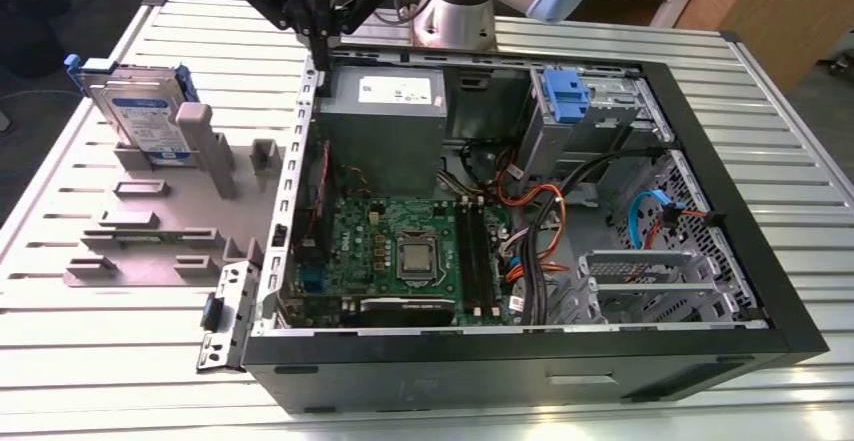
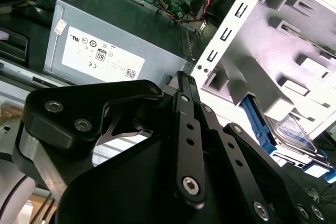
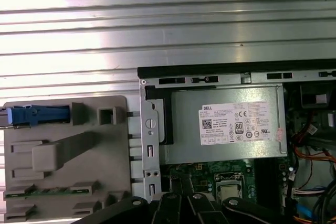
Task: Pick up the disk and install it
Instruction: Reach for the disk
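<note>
Nothing is installed yet. The disk (image 1: 139, 113) stands upright in its grey holder (image 1: 160, 231) at the upper left of the exterior view. My hand (image 1: 320, 61), narrowed and empty, hangs over the computer case (image 1: 534, 356) rim, top centre.

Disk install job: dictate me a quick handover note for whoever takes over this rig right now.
Pincer: shut, holding nothing, hanging over a side wall of the open computer case, beside the power supply.
Disk: standing on edge in the grey holder, on the exterior view's left of the case, apart from the pincer.
Done: nothing that shows; the disk is not yet picked up.
Left: both the pick-up and the install.
</note>
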Action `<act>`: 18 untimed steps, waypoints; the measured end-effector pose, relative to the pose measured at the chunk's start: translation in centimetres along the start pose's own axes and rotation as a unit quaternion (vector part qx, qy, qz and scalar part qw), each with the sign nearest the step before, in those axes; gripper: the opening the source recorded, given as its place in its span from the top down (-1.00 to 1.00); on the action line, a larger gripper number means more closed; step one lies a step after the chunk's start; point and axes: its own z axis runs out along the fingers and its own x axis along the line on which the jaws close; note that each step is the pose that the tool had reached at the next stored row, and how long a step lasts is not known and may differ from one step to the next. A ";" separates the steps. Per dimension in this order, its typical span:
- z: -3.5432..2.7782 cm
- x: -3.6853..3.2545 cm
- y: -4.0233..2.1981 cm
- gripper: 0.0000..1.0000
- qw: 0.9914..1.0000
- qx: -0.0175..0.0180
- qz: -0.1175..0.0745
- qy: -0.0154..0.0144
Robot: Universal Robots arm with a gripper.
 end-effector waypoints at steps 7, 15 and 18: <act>0.01 0.30 -0.02 0.79 1.000 0.000 0.000 0.000; 0.02 0.65 -0.05 0.79 1.000 0.000 0.000 0.000; 0.02 0.78 -0.06 0.79 1.000 0.000 0.000 0.000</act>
